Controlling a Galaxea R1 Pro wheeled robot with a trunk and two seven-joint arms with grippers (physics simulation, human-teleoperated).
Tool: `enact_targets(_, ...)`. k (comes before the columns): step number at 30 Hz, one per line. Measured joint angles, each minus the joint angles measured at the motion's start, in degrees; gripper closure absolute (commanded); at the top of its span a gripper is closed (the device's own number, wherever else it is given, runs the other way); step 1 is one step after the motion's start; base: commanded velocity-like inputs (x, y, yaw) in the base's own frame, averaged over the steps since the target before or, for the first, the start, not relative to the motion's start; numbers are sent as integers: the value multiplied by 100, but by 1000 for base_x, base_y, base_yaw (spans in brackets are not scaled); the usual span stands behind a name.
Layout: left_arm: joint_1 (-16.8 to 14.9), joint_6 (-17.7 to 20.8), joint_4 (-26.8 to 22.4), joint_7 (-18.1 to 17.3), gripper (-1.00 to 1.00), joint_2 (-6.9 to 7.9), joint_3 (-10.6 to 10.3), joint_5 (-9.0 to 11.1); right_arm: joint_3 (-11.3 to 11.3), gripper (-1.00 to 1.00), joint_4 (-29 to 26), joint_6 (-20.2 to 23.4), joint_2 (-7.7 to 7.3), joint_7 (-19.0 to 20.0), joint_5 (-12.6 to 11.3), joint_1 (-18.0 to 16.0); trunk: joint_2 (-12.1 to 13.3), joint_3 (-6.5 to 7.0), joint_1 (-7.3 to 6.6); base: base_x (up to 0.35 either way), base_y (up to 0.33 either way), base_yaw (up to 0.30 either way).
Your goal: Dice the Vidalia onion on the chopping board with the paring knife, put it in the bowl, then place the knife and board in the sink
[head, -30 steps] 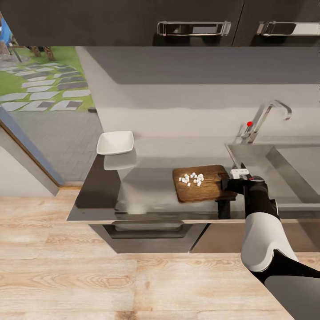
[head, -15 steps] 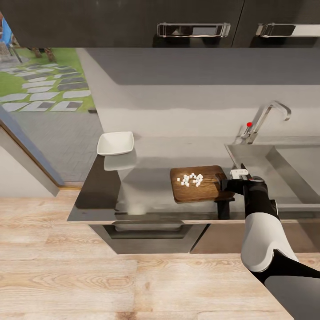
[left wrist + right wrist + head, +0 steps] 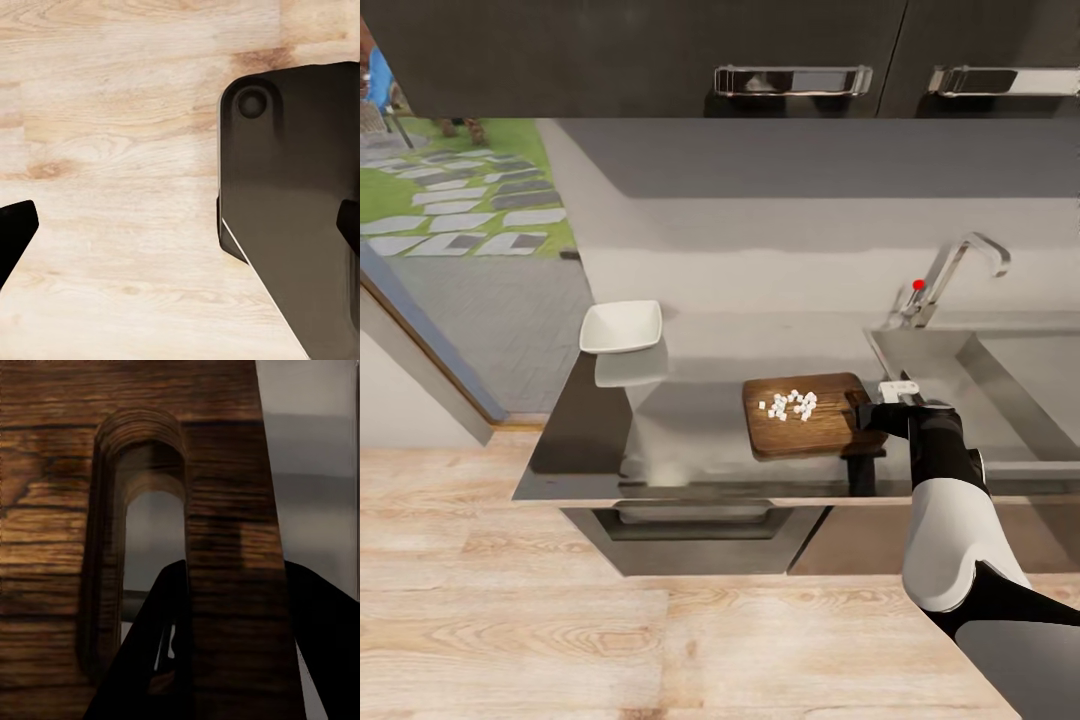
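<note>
Right pincer (image 3: 872, 414) clamped on the slot-handle end of the dark-brown wooden chopping board (image 3: 803, 413), tiny white onion dice (image 3: 791, 403) piled on top, board apparently being carried over the grey surface (image 3: 690, 440); next, leftward toward the far-left white squarish bowl (image 3: 621, 326), kept level.

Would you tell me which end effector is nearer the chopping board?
Right: the right end effector is clamped on the chopping board at its slot end. The left end effector hangs over wooden floor.

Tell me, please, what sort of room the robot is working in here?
A kitchen, most likely: a steel sink with a chrome tap, a grey countertop and a chopping board.
</note>
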Motion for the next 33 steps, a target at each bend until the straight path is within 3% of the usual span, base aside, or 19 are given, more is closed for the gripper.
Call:
enact_targets(7,1,0,-1,-2,-100,0,0,0,3,100,3,1,-1,1,-5,2,0,63,0,0,216,0)
enact_targets(17,1,0,-1,-282,-100,0,0,0,4,100,4,0,-1,1,0,2,1,153,0,0,282,0)
enact_targets(33,0,1,0,-290,-100,0,0,0,-2,100,-2,3,-7,2,-7,1,0,297,0,0,14,0)
